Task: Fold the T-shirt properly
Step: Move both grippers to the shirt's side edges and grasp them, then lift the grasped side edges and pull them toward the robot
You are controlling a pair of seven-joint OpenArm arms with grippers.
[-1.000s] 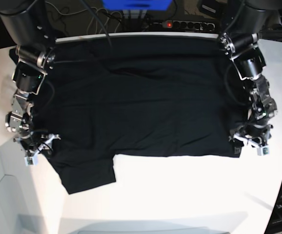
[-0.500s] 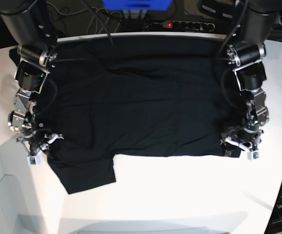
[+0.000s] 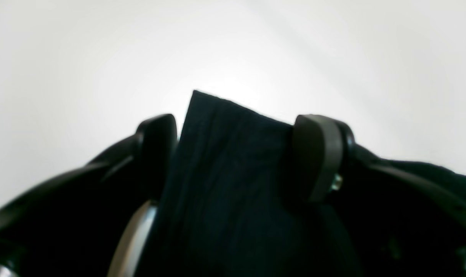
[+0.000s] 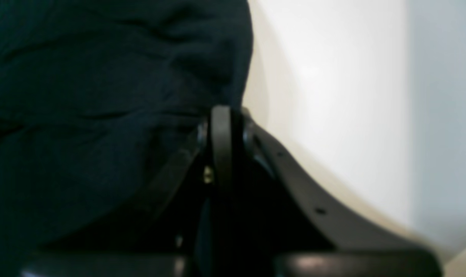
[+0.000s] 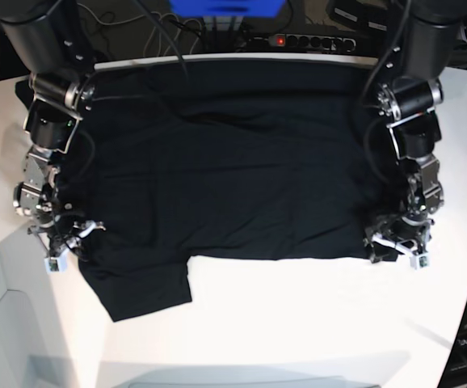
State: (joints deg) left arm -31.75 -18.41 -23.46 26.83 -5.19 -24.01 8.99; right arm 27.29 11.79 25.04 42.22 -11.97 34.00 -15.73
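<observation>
Black cloth, the T-shirt (image 5: 225,162), lies spread over the white table (image 5: 298,315) and fills the upper and middle of the base view from the left arm's side to the right arm's side. Its near hem runs straight across the middle of the frame; a sleeve flap (image 5: 140,287) hangs lower at lower left. Its far edge reaches the table's back edge at the top. Label and print cannot be made out; the cloth reads as uniform black with shallow creases.

Right gripper (image 5: 62,246), lower left of the base view: jaws closed together at the shirt's side edge, just above the sleeve flap. In the right wrist view the fingers (image 4: 221,146) stand pressed into one narrow upright line at centre frame, with dark folds of the T-shirt (image 4: 102,96) filling the left half. Whether cloth is pinched between them is hidden by the fingers themselves and by blur.

Left gripper (image 5: 397,246), lower right of the base view: at the shirt's near corner. In the left wrist view the fingers (image 3: 317,154) stand well apart, and a corner of the T-shirt (image 3: 225,161) rises between them, its tip against the white table (image 3: 83,57). Not clamped.

Both wrist views are soft in focus, their lower edges cut off by dark gripper bodies
</observation>
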